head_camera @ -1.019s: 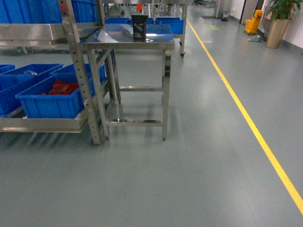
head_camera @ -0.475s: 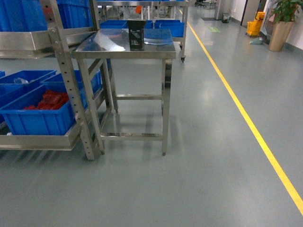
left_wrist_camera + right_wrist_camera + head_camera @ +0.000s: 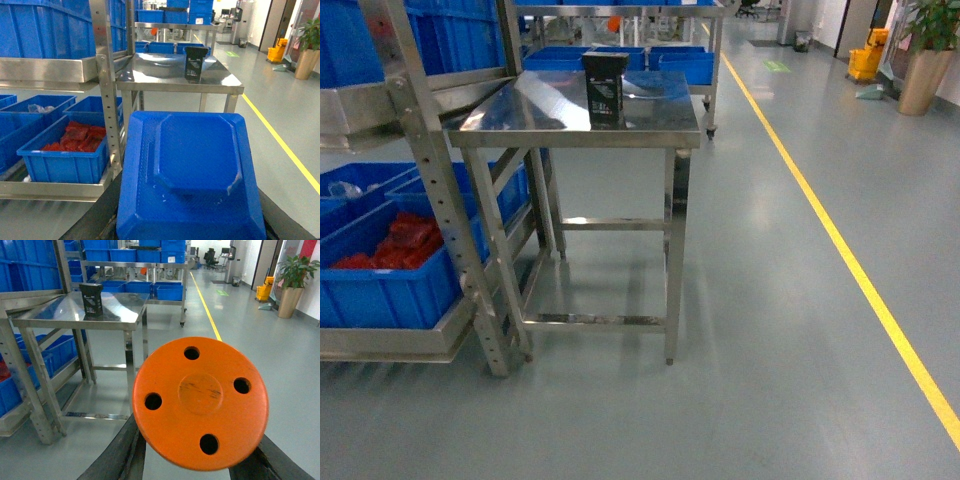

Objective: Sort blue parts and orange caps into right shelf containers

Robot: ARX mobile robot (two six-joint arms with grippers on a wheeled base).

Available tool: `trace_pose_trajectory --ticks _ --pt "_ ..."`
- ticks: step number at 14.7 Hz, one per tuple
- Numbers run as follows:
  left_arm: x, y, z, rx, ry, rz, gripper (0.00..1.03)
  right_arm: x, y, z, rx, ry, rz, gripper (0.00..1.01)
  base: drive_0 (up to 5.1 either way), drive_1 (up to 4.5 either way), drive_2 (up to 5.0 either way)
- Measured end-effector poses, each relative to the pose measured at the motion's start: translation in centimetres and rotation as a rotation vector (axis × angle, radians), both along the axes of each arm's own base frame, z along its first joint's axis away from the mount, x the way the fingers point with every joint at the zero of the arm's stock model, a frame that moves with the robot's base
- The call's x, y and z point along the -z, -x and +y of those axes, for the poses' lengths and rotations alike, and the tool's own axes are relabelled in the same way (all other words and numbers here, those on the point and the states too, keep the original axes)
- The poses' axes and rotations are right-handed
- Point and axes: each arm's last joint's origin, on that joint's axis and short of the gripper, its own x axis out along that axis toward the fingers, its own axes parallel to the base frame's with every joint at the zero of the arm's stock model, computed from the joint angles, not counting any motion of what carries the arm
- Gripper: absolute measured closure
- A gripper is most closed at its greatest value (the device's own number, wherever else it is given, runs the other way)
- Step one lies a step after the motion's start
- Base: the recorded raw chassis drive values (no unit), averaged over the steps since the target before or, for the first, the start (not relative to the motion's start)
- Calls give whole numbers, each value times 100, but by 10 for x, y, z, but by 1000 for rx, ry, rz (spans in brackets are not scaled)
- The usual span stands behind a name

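Note:
In the left wrist view a big blue part (image 3: 192, 165) with a raised octagonal middle fills the lower frame, and my left gripper (image 3: 192, 227) is shut on it, its dark fingers (image 3: 97, 222) showing at both sides. My right gripper (image 3: 200, 462) is shut on a round orange cap (image 3: 200, 402) with several holes, held by its edges between black fingers (image 3: 122, 452). Blue shelf containers (image 3: 380, 290) sit on the steel rack's (image 3: 430, 190) low shelf at the left; the nearest holds red pieces (image 3: 395, 243). Neither gripper shows in the head view.
A steel table (image 3: 650, 125) stands beside the rack, with a small black box (image 3: 605, 88) on it. More blue crates (image 3: 682, 62) lie on a cart behind. A yellow floor line (image 3: 850, 265) runs along the right; a potted plant (image 3: 925, 60) and a yellow mop bucket (image 3: 868, 62) stand far right.
The head view has closed in on the table: table and rack look larger and lower in frame, and the rack has slid further left.

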Motion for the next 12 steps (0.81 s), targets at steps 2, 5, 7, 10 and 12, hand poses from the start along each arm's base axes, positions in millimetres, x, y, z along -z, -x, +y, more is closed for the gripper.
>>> trace_pose_trajectory --ticks 2,5,7,10,12 --pt "0 0 0 -2 0 3 60 0 0 0 0 0 -1 61 0 434 -433" --pt "0 0 0 -3 0 3 60 0 0 0 0 0 -1 61 -1 432 -434" --pt "0 0 0 -1 0 4 60 0 0 0 0 0 2 61 -4 429 -437" --pt "0 0 0 -1 0 3 60 0 0 0 0 0 0 61 -4 429 -437" --pt "1 0 0 -1 0 10 60 1 0 0 0 0 9 61 -4 429 -437"
